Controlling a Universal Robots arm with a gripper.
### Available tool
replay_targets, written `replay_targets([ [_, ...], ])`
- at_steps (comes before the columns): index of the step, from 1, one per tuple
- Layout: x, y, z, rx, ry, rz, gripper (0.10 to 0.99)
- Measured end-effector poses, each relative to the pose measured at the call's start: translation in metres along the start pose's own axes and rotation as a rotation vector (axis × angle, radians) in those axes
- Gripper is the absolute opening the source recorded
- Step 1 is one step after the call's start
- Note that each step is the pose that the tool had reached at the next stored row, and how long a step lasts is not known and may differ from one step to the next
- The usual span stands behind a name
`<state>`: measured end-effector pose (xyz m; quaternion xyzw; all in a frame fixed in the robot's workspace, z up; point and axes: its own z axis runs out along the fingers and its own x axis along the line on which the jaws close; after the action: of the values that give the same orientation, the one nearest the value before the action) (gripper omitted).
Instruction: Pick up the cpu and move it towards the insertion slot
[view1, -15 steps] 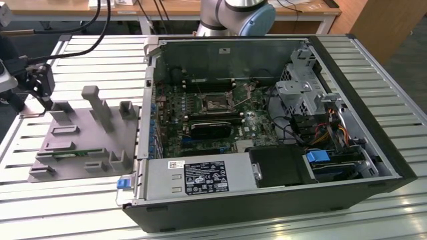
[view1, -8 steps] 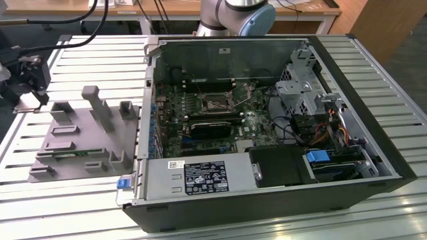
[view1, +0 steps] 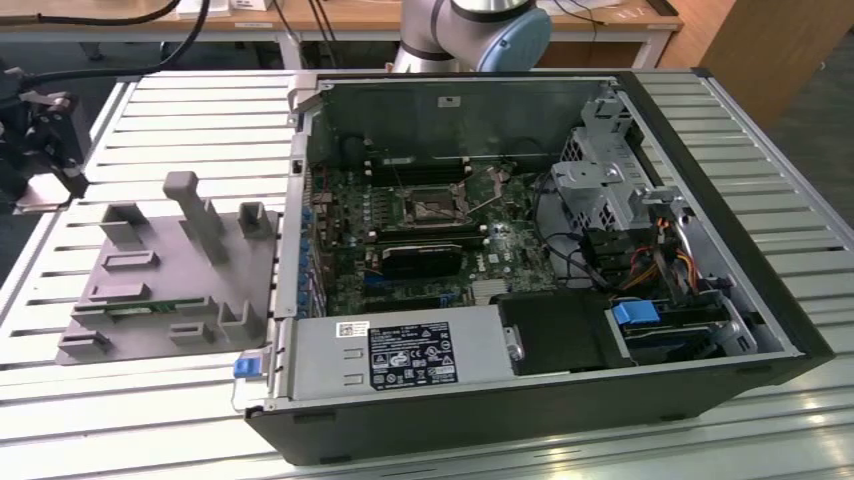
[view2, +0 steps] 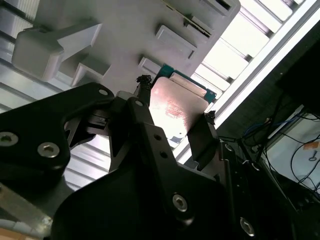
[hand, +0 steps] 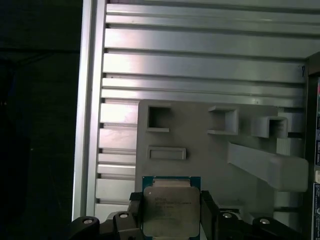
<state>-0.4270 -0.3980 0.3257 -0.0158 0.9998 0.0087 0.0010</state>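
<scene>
Hand (hand: 170, 197) clamped on cpu (hand: 171, 207), held well up beside grey fixture (hand: 200, 150) on slatted metal table (hand: 200, 65).

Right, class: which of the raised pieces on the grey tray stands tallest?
The narrow post, standing between two shorter blocks. It rises well above every other piece on the tray.

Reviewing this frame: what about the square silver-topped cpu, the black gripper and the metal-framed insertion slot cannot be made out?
Square silver-topped cpu: one edge cut off by the frame in the first wrist view, hidden behind the black gripper in the second wrist view.
Silver-framed insertion slot: too small in the exterior view to read its lever.
</scene>
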Motion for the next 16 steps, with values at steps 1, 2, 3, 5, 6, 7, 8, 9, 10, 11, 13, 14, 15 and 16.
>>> replay_targets([
  [1, 0.0, 0.0001, -0.0024, 0.0, 0.0, 0.0, 0.541],
  [2, 0.0, 0.0001, -0.0048, 0.0, -0.0001, 0.0, 0.541],
  [3, 0.0, 0.0002, -0.0072, 0.0, -0.0002, 0.0, 0.541],
  [5, 0.0, 0.0003, -0.0124, 0.0, -0.0003, 0.0, 0.541],
  [6, 0.0, 0.0004, -0.015, 0.0, -0.0004, 0.0, 0.541],
  [7, 0.0, 0.0005, -0.0175, 0.0, -0.0006, 0.0, 0.541],
  [8, -0.0001, 0.0006, -0.0202, 0.0, -0.0007, 0.0, 0.541],
  [9, 0.0, 0.0006, -0.0228, 0.0, -0.0007, 0.0, 0.541],
  [10, -0.0001, 0.0007, -0.0256, 0.0, -0.0008, 0.0, 0.541],
  [11, -0.0001, 0.0008, -0.0281, 0.0, -0.001, 0.0, 0.541],
  [13, -0.0001, 0.0009, -0.0335, 0.0, -0.0012, 0.0, 0.541],
  [14, -0.0001, 0.001, -0.0361, 0.0, -0.0014, 0.0, 0.541],
  [15, -0.0001, 0.0011, -0.0389, 0.0, -0.0014, 0.0, 0.541],
  [16, -0.0001, 0.0011, -0.0418, 0.0, -0.0014, 0.0, 0.541],
])
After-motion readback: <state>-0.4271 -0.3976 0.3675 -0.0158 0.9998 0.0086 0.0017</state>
